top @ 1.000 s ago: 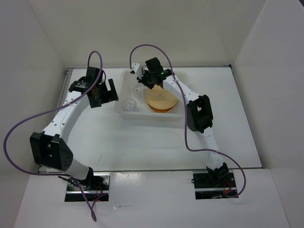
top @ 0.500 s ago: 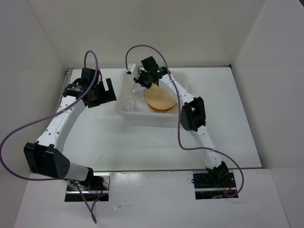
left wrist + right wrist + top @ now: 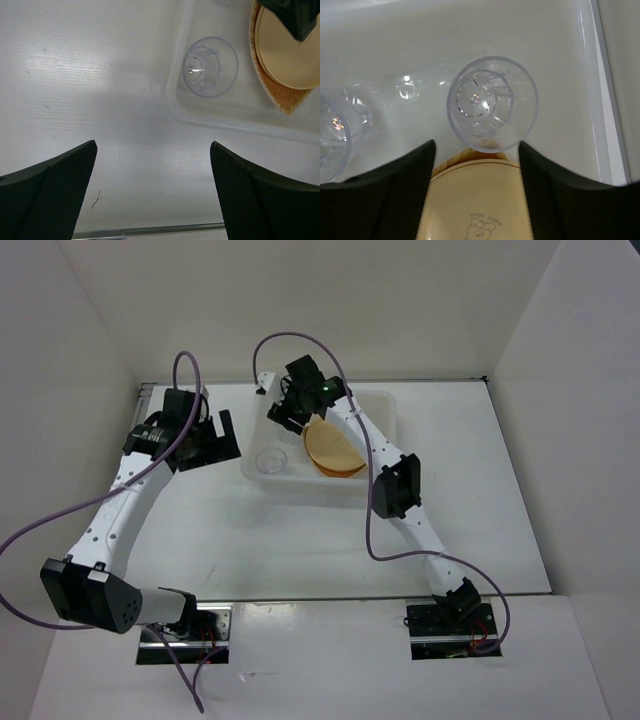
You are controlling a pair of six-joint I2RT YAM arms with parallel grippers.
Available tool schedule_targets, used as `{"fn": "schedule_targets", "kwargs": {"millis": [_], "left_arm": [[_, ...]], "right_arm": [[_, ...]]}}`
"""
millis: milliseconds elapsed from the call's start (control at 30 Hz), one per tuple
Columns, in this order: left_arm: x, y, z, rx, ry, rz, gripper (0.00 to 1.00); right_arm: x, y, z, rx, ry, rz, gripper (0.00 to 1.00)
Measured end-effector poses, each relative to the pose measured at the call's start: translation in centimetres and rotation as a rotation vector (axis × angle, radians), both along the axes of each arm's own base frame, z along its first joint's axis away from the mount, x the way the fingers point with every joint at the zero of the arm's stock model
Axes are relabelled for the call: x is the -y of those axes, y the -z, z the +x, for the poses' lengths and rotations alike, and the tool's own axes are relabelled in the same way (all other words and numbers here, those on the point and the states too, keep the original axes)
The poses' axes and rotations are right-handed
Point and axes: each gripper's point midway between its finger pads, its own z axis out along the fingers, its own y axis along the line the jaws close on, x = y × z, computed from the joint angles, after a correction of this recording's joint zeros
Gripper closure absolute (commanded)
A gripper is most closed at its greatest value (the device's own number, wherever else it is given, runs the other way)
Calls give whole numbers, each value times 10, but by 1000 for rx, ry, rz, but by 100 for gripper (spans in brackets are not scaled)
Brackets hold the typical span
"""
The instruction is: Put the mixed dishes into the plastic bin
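Right pincer [image 3: 475, 149] spread wide, gripping nothing. A clear cup [image 3: 492, 102] stands in the bin [image 3: 600, 75] at 12 o'clock, just past my fingertips; the stacked plates [image 3: 475, 205] are at 6. Bin wall close at 3 o'clock. Left pincer [image 3: 152, 145] released over the table [image 3: 75, 75]; the second cup [image 3: 210, 66] is at 1 o'clock, in the bin's corner.

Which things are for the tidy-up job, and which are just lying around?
For the job: bin, plates, cup, second cup.
Just there: table, purple cable.
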Motion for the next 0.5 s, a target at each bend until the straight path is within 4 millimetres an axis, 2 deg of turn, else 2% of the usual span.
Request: {"fn": "schedule_targets", "kwargs": {"millis": [33,100,167,300,400,500], "left_arm": [[0,-1,-1,3,1,2,0],[-1,-2,-2,7,0,4,0],[-2,-4,-4,14,-1,5,0],[-5,-4,-7,34,-11,13,0],[-11,-2,-11,65,-26,29,0],[-17,-3,-17,116,-43,39,0]], "right_arm": [[-1,-1,1,1,13,8,10],[-2,-8,6,15,45,34,2],[-2,-25,13,45,90,73,2],[8,-74,23,117,189,167,2],[21,-96,14,104,244,187,2],[37,-102,-3,57,282,151,2]]}}
